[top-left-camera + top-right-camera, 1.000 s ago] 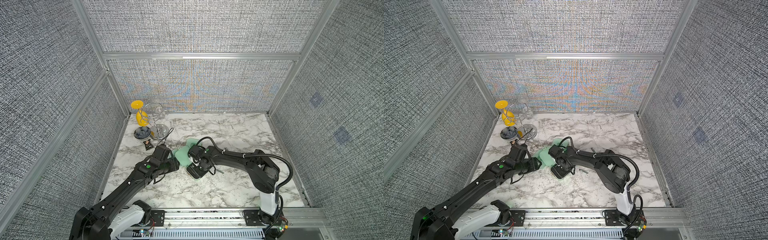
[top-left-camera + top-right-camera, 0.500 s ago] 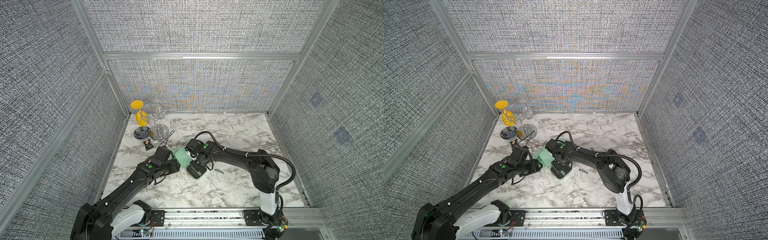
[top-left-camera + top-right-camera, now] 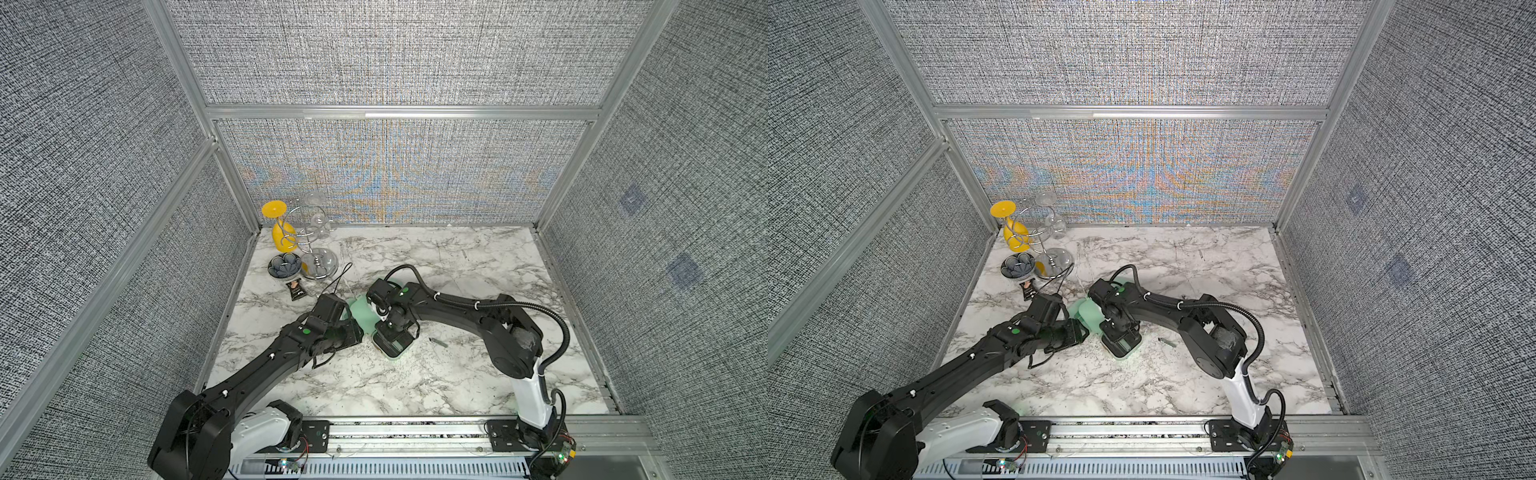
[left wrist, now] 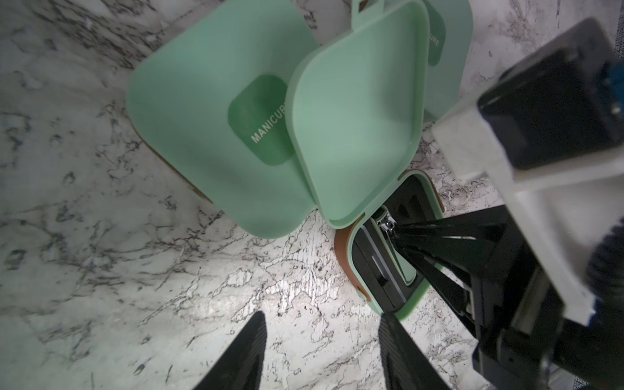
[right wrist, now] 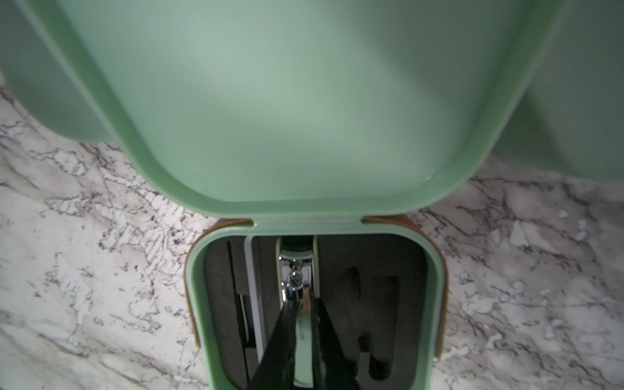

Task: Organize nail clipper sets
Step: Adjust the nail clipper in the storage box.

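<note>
1. Marble table (image 3: 457, 386) carries, at its far left corner, a yellow glass (image 3: 279, 227) on a wire rack (image 3: 318, 266), with a dark flower-shaped dish (image 3: 284, 266) and a small snack packet (image 3: 297, 289) just nearer us
2. We see the left gripper (image 4: 324, 351) left of centre, its fingers (image 4: 250, 351) spread partway and holding nothing, over bare marble near the cases
3. Just beyond it lies a closed case (image 4: 209, 135), mint green, its lid marked MANICURE
4. Just beside that, to the right, we find the open case (image 5: 199, 287) with its lid (image 5: 304, 101) raised; a third case (image 4: 449, 50) peeks out behind that lid
5. We see the right gripper (image 5: 302, 302) reaching into the black interior, fingers nearly together and pinched on a clipper (image 5: 296, 277) lying in the middle slot
6. Right of the cases, well apart, a slim loose tool (image 3: 437, 341) lies on the marble
</note>
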